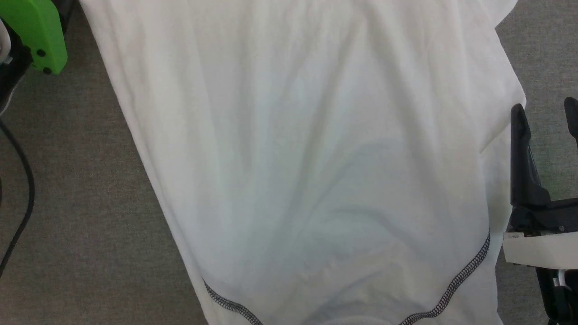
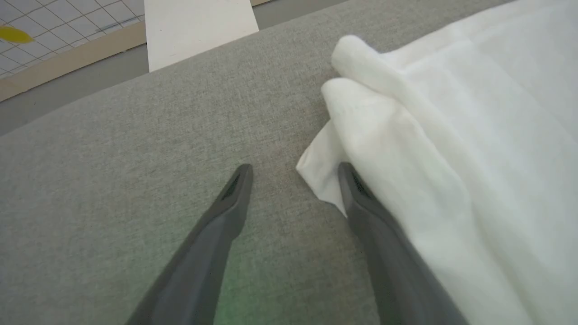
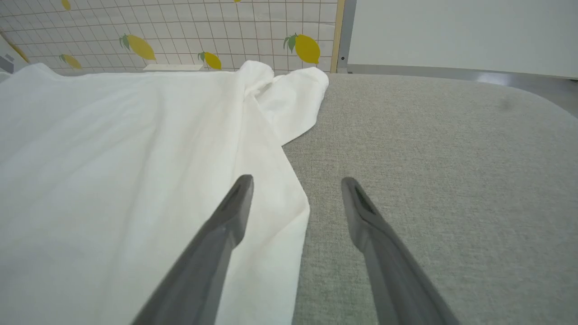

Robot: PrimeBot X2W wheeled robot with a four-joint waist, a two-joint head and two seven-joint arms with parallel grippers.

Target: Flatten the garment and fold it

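1. the left gripper [image 2: 295, 168], with two long dark grey fingers, stands open and empty. one finger is over bare surface, and the other lies at a bunched fold on the left edge of the garment [image 2: 474, 135], a thin white fabric shirt.
2. the right gripper [image 3: 296, 179] is spread wide and empty, straddling the shirt's right edge. its left finger is above the cloth and its right finger above bare surface.
3. the garment lies between the two grippers on a flat grey woven-fabric surface [image 3: 429, 180]. it is softly creased, with a dark grey zigzag-stitched hem [image 1: 456, 282] at its near end.
4. a bright green plastic part [image 1: 38, 31] and a thin black cable [image 1: 25, 194] sit at the left.
5. a pale grid wall printed with yellow lemons [image 3: 180, 27] stands beyond the far edge.
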